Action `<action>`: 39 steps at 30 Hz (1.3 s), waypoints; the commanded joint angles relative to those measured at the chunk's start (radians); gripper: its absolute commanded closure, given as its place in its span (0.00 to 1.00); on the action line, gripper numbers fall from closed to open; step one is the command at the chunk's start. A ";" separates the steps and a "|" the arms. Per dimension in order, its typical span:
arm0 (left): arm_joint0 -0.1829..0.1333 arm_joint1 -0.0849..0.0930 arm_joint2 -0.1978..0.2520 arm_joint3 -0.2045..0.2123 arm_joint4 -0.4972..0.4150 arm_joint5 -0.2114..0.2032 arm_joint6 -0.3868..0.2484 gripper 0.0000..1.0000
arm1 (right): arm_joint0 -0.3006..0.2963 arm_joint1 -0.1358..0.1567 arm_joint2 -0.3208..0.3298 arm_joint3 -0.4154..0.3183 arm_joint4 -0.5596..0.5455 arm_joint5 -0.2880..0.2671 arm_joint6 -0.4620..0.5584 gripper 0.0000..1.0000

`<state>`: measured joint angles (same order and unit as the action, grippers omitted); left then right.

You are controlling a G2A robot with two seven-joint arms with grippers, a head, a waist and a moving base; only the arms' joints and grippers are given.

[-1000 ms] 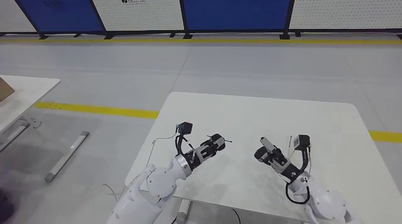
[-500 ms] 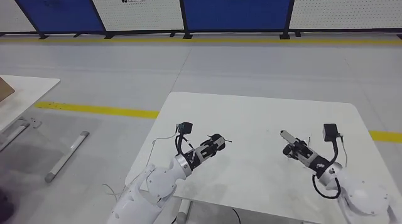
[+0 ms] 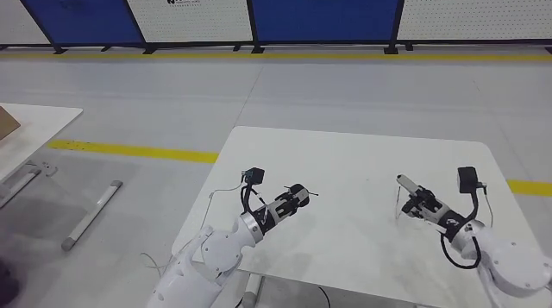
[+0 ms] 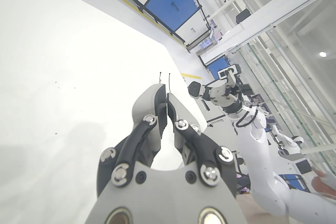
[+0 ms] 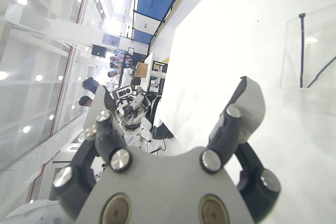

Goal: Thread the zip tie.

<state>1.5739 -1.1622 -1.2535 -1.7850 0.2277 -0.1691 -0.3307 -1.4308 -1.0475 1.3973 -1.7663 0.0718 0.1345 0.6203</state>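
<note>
**Left holds a tie; right stands open beside the holder**

The left gripper [image 4: 167, 96] is pinched tight on a thin black zip tie [image 4: 169, 82]. A short length of the tie sticks out past the fingertips, in line with the fingers. In the top view, this gripper [image 3: 300, 193] hangs over the near-left part of the white table [image 3: 362, 153], and the free end of the tie [image 3: 310, 193] points across towards the other arm.

Well apart from it, over the near-right part of the table, is the right gripper [image 3: 407, 189]. Its own wrist view shows the right gripper [image 5: 174, 88] spread wide with nothing between the fingers. Just beyond and to one side of it sits a clear holder [image 5: 291, 51] on the table. Inside, a second tie [image 5: 302, 46] stands with its square head at the far end, and a curved black strand lies next to it.

The holder's ties lie off the open fingers' line rather than between them, with their long axis roughly across the gripper's reach. The right arm is by far the nearer one to them. It probably needs to shift sideways over the holder before it can close on a tie.
</note>
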 commanded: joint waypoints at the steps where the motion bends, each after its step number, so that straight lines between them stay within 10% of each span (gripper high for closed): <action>1: 0.000 0.000 0.000 0.000 0.000 0.000 0.000 1.00 | 0.011 0.007 0.028 -0.012 -0.057 -0.001 0.029 0.00; 7: 0.000 0.000 0.000 0.000 0.000 0.000 0.000 1.00 | 0.076 0.040 0.119 -0.025 -0.148 0.049 0.320 0.00; 12: 0.000 0.000 0.000 0.000 0.000 0.000 0.000 1.00 | 0.200 0.063 0.065 0.011 -0.337 0.104 0.579 0.00; 17: 0.000 0.000 0.000 0.000 0.000 0.000 0.000 1.00 | 0.289 0.062 -0.002 0.074 -0.401 0.153 0.607 0.00; 28: 0.000 0.000 0.000 0.000 0.000 0.000 0.000 1.00 | 0.289 0.062 -0.002 0.074 -0.401 0.153 0.607 0.00; 39: 0.000 0.000 0.000 0.000 0.000 0.000 0.000 1.00 | 0.419 0.086 -0.124 0.101 -0.569 0.052 0.770 0.00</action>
<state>1.5739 -1.1622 -1.2535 -1.7850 0.2277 -0.1691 -0.3307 -1.0318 -0.9633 1.3080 -1.6945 -0.5064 0.1985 1.3948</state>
